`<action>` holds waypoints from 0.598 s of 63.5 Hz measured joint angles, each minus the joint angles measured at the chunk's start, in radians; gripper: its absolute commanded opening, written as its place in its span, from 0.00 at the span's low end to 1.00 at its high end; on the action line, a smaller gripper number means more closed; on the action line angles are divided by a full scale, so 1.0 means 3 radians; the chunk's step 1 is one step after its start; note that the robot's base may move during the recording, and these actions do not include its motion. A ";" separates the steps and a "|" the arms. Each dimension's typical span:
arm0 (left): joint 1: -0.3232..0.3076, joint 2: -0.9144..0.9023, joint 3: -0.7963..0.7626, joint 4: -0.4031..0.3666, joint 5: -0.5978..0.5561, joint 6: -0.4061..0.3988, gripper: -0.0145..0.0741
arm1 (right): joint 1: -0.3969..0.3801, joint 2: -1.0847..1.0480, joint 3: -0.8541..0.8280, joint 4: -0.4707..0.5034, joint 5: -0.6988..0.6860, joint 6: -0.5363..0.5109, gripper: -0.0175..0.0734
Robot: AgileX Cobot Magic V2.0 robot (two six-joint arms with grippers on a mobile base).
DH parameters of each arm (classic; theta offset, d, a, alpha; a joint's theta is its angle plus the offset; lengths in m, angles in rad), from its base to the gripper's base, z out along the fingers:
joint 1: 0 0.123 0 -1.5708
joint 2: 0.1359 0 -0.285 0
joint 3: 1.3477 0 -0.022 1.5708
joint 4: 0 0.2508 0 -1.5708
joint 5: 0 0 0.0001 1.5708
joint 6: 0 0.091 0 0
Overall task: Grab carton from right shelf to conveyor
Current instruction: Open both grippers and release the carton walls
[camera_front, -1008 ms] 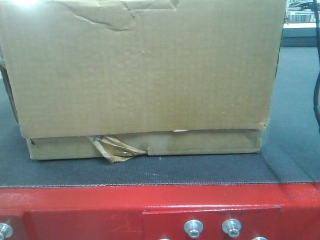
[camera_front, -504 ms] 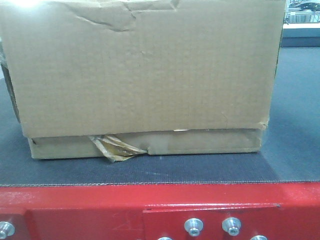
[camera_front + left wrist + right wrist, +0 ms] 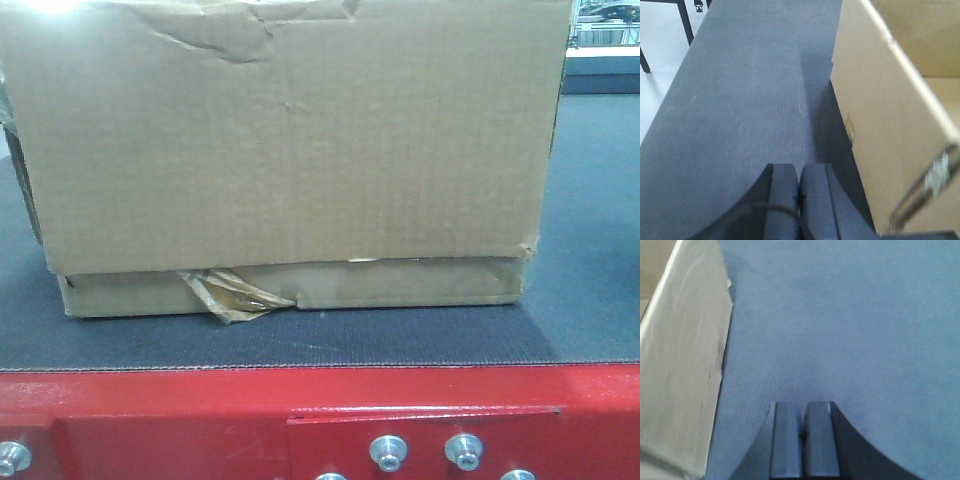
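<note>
We see the carton (image 3: 285,150) sitting on the conveyor (image 3: 590,290), so the drop looks done. Our left tool (image 3: 799,200) and right tool (image 3: 803,440) are pressed together, beside it, holding nothing. Next we pull away

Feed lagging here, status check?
Both pincers, left and right, shut, empty. Carton resting on conveyor. Nothing in the way.

carton (image 3: 285,150) on conveyor (image 3: 590,290), left claw (image 3: 799,187) and right claw (image 3: 803,430) flanking it
</note>
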 measured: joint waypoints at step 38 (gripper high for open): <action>0.0000 -0.1274 0.0455 0.0005 -0.0072 0.0000 0.15 | -0.0003 -0.2107 0.1413 0.0000 -0.0704 -0.0008 0.13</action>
